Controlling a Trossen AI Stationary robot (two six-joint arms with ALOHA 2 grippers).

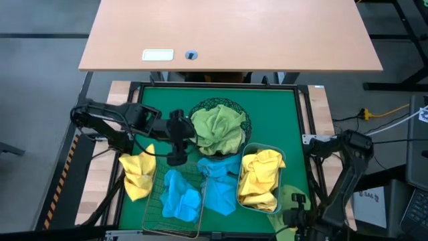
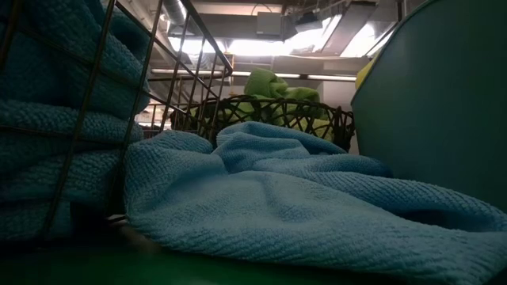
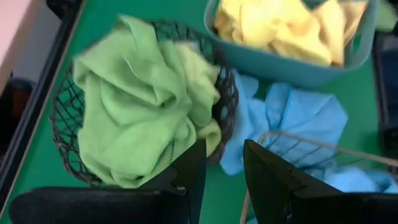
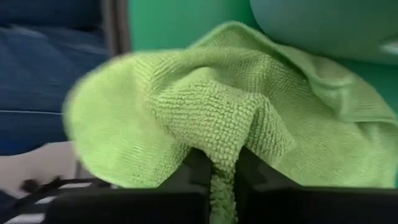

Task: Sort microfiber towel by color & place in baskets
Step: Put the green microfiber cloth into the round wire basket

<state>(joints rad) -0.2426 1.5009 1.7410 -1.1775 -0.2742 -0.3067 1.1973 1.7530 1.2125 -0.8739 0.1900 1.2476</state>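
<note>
**Right hand grips a green cloth at the near corner; left hand hangs empty by the wire basket**

The right hand (image 4: 222,171) sits at the near right corner of the green worktop (image 1: 267,107), its fingers pinched on a fold of a light green microfiber towel (image 4: 249,118) just beside the translucent bluish plastic tub (image 1: 249,150). That tub holds a heap of bright yellow cloths (image 1: 259,177).

The left hand (image 3: 222,168) hovers over the middle of the worktop, fingers parted with nothing between them, near the far end of the rectangular copper-coloured wire basket (image 1: 152,201). Crumpled sky blue cloths (image 1: 180,195) lie in that basket, and another sky blue cloth (image 1: 219,181) is spread on the worktop between the basket and the tub, touching both.

The round black wire-mesh bowl (image 3: 59,118) stands behind them, piled with light green cloths (image 1: 217,128). A loose bright yellow cloth (image 1: 137,175) lies at the worktop's left edge, just beside the wire basket.
</note>
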